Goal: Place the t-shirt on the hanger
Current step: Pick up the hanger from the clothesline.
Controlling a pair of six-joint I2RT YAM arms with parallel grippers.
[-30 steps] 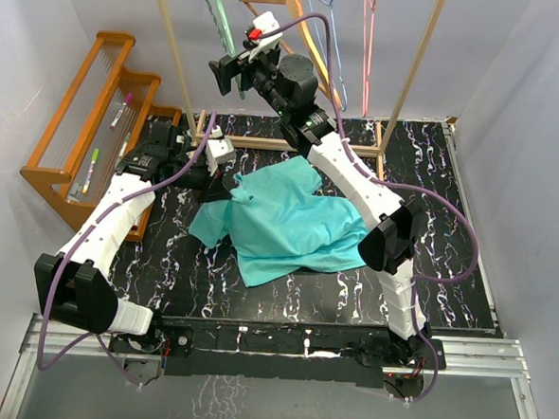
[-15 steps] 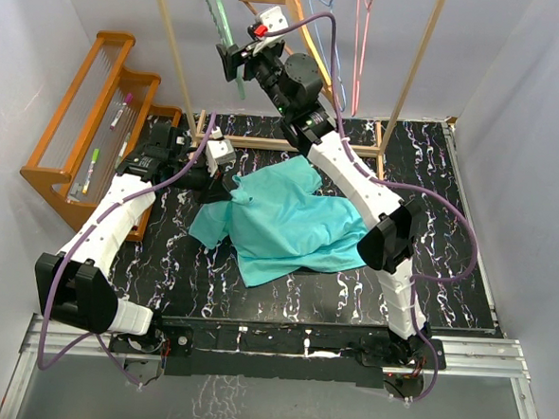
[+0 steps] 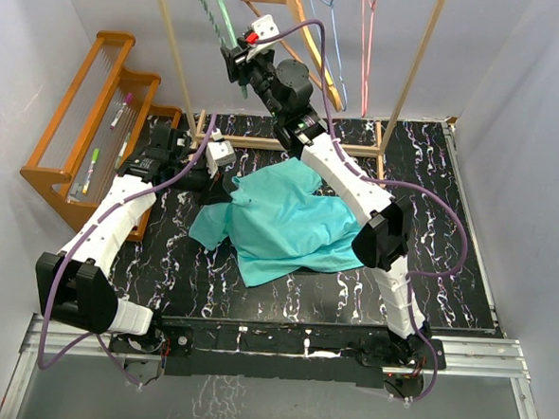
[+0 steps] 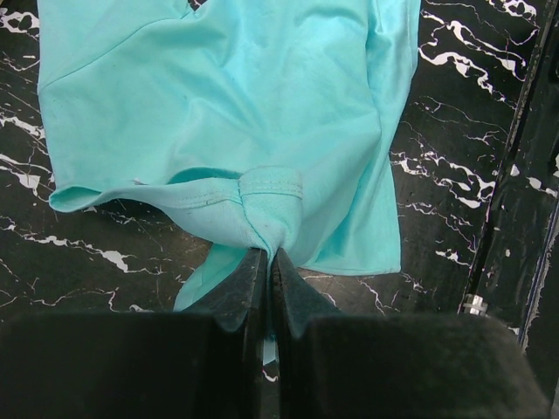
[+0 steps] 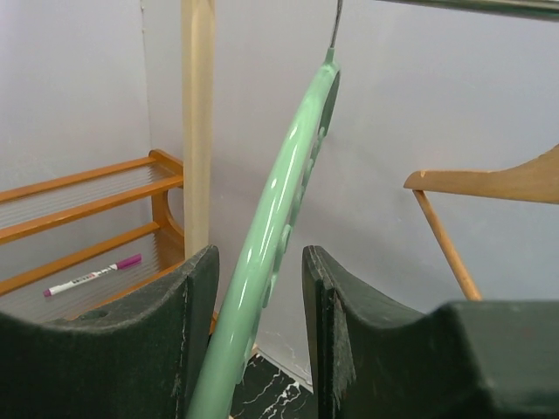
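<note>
The teal t-shirt (image 3: 288,224) lies crumpled on the black marbled table. At its left edge my left gripper (image 3: 226,185) is shut on a bunched fold by the collar, and the left wrist view shows the t-shirt (image 4: 227,113) pinched at my left gripper (image 4: 266,253). The mint-green hanger (image 3: 220,16) hangs from the rail at the back. My right gripper (image 3: 237,63) is raised to it. In the right wrist view the hanger (image 5: 279,209) runs between the fingers of my right gripper (image 5: 260,257), close against the left one, with a gap to the right one.
An orange wooden hanger (image 3: 292,6), a blue wire hanger (image 3: 327,22) and a pink one (image 3: 368,34) hang on the same rail. Wooden posts (image 3: 417,61) hold the rail. A wooden shelf (image 3: 85,122) with markers stands at the left.
My right gripper has stayed at the mint hanger, and its fingers have narrowed around it. The left arm and the t-shirt have not moved.
</note>
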